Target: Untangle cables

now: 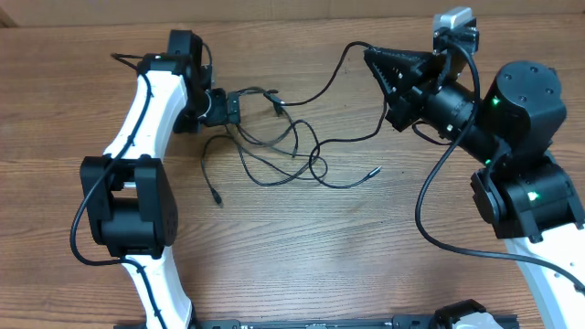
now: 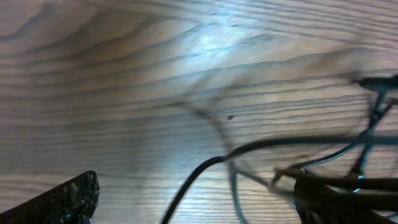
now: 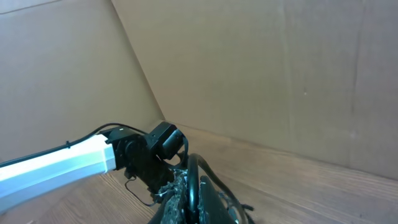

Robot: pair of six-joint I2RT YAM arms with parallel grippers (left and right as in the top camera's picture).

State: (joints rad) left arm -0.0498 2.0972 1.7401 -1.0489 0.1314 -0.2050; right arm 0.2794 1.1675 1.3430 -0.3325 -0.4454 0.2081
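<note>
Right gripper (image 1: 370, 55) pinches the cables (image 1: 315, 167) (one strand), left gripper (image 1: 238, 108) spread wide

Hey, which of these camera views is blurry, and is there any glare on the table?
Left wrist: badly blurred, the cables smeared, a pale glare patch on the table. Overhead: sharp and evenly lit, only faint shadows under the cables. Right wrist: the right gripper at the bottom edge is soft; the left arm beyond is clearer.
</note>
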